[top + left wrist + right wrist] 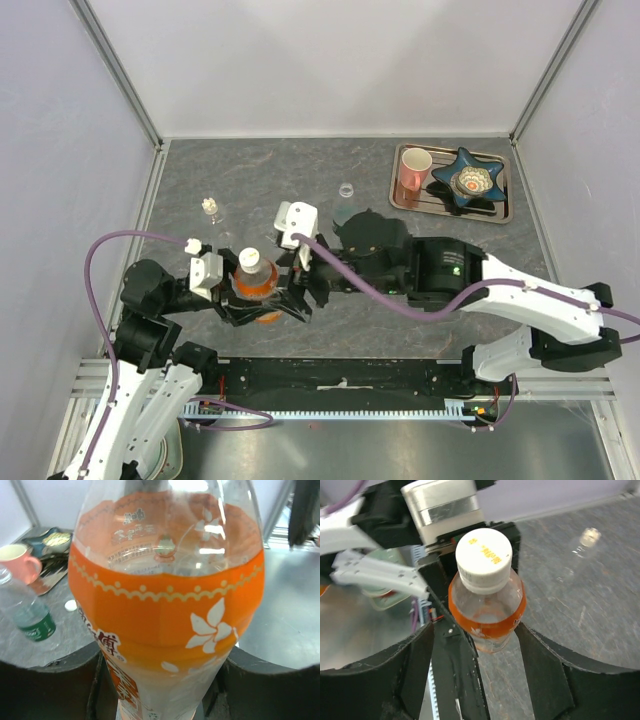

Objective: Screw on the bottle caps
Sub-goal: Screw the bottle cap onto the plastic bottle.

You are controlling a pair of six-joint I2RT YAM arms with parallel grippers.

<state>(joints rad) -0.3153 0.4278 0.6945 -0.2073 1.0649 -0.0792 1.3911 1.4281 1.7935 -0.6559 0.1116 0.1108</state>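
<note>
Cap on top, that's where we are: the white cap (pixel 484 555) is sitting on the neck of the orange bottle (pixel 487 612), which is held up well above the table (pixel 250 170), between the two arms. The left gripper (pixel 260 305) is clamped on the bottle's body, low down, pads against both sides. The right gripper (pixel 477 635) is spread wide, one finger on either side of the bottle, touching neither it nor the cap.

From here I'd say the step is the tightening twist, or a check that the cap is home. To do it well, the right fingers want to rise to the cap's ribbed rim and close squarely on it, not on the shoulder below. The wrist should turn straight about the bottle's own axis, or the thread may cross. The left grip has to be firm, because a thin, part-filled bottle will spin or buckle if the hold is loose.

Now the count. Bottles: three, namely the orange one, a green-label bottle (pixel 30 615) further back by the right arm, and a tiny clear bottle (pixel 210 207) off to the left. Caps: two I'm sure of, the one on the orange bottle and a loose cap (pixel 346 188) on the table. Whether the other two bottles have theirs on, I can't tell. One pink mug (pixel 412 170) and one star-shaped dish (pixel 468 178) share one tray (pixel 495 208).
</note>
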